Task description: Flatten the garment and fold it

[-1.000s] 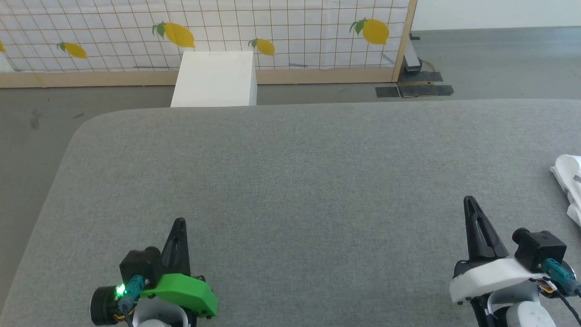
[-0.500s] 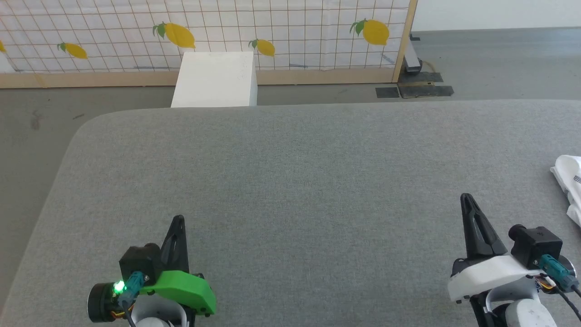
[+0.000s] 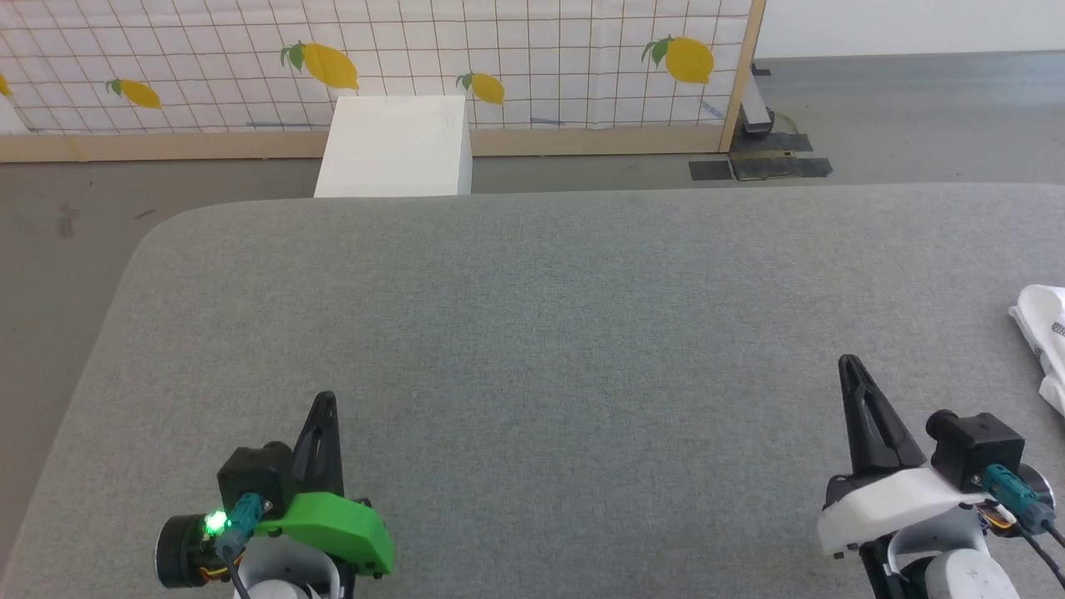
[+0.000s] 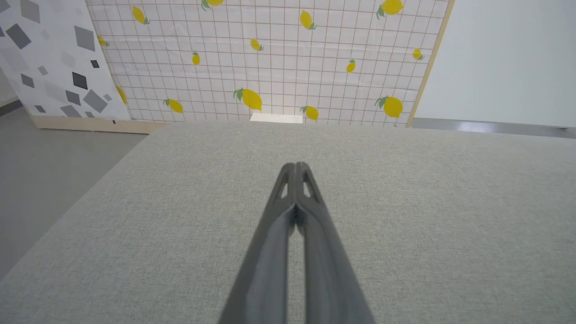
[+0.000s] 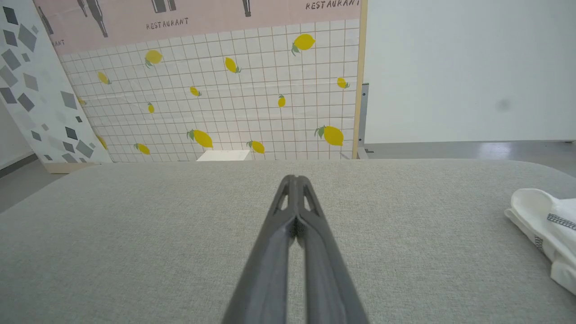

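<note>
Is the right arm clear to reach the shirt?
Probably yes: the shirt lies right of the right gripper, only bare grey surface between. Its shut fingers must open first.

Grey table (image 3: 532, 291), garment (image 3: 1047, 329) at right edge — crumpled

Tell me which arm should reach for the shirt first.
Right. The shirt lies bunched at the right edge of the table, near the right gripper; the left gripper sits far across. Both grippers are shut.
</note>
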Robot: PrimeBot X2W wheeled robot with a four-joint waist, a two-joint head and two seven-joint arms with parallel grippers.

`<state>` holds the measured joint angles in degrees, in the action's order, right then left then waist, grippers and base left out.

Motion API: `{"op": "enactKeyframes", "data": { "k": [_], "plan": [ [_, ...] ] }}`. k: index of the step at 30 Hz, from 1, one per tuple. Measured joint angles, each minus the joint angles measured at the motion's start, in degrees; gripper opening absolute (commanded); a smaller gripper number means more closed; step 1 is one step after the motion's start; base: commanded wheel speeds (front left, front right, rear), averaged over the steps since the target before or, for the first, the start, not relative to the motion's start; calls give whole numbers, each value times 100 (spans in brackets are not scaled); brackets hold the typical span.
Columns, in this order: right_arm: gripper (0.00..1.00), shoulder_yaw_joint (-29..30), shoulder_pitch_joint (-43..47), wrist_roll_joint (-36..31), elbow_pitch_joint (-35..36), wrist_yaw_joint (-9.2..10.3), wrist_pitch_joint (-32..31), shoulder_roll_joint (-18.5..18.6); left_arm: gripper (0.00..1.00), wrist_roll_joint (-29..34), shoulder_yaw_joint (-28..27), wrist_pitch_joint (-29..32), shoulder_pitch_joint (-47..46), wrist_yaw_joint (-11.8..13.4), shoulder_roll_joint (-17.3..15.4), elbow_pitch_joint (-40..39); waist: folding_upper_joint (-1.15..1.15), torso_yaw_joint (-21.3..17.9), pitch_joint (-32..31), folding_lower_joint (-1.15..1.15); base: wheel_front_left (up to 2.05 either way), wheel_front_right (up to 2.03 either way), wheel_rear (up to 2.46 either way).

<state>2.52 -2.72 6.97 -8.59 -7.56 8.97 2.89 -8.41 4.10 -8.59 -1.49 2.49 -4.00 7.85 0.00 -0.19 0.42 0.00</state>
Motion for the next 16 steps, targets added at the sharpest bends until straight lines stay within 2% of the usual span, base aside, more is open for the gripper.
{"op": "enactKeyframes", "data": {
  "k": [16],
  "plan": [
    [0,-55,44,-157,194,0,-229,1,0,212,-103,197,27,-68,13,-178,0,4,-10,0,0,0,0]
  ]
}}
